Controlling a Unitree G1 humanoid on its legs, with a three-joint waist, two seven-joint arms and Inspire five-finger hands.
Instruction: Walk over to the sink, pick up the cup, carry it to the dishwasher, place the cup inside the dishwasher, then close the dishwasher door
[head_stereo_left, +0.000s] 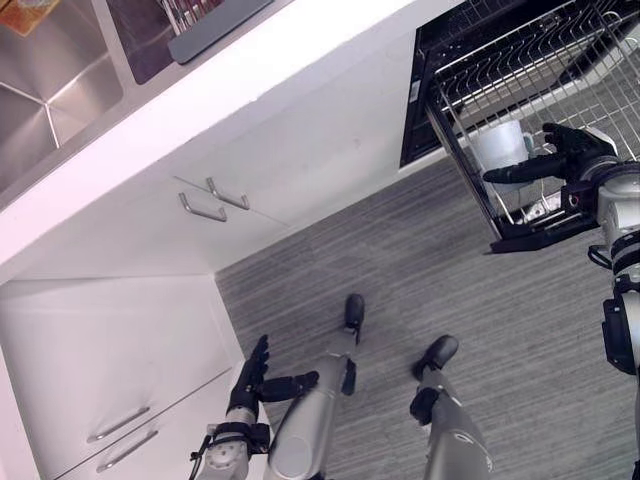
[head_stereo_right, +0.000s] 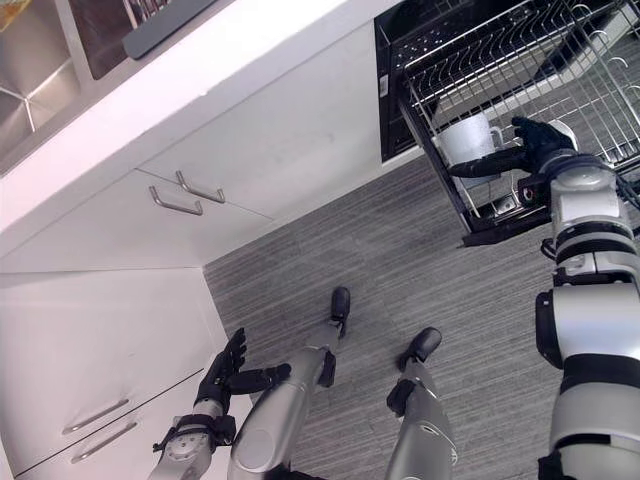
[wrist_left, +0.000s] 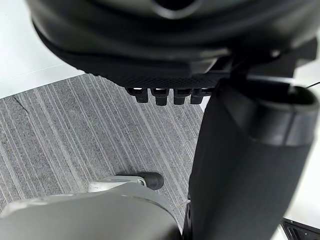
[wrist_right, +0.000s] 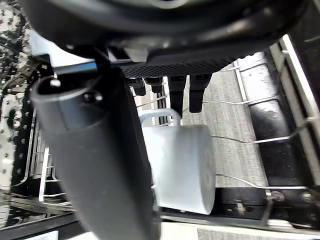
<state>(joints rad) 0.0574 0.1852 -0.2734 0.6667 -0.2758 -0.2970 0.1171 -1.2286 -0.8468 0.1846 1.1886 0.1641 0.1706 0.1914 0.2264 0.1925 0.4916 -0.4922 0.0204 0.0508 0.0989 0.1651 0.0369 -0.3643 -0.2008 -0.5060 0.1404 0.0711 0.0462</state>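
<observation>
Left eye view, far left: steel sink (head_stereo_left: 60, 95) sunk into the white countertop (head_stereo_left: 250, 85), with a dark grey tray (head_stereo_left: 215, 28) at the far edge just right of it. Below the counter's lip, white cabinet fronts with two metal handles (head_stereo_left: 215, 200) side by side. Low and near, close against the lower drawers, the left hand (head_stereo_left: 250, 385), fingers straight and thumb spread, holding nothing. Same slack, extended fingers in the left wrist view, with striped grey floor (wrist_left: 75, 135) past them.

Right of the cabinets, a broad stretch of that bare floor running up to the dishwasher (head_stereo_left: 425, 70), wide enough for free passage between cabinet corner and rack.

Far right, wire rack (head_stereo_left: 570, 60) pulled out over the floor, a dark bar along its near edge. White cup (head_stereo_left: 500, 145) inside the rack, close to its near left corner and just behind the wire side. Right hand (head_stereo_left: 578, 150) reaching over the near edge, the cup sitting in the gap between thumb and fingers.

Shown by the right wrist view: cup lying with its handle toward the fingertips (wrist_right: 195, 100), thumb (wrist_right: 95, 160) stretched along the cup's side and touching it, fingers straight rather than wrapped, rack wires under and beside the cup. Little spare room around the cup on the thumb side; open wire floor on the other.
</observation>
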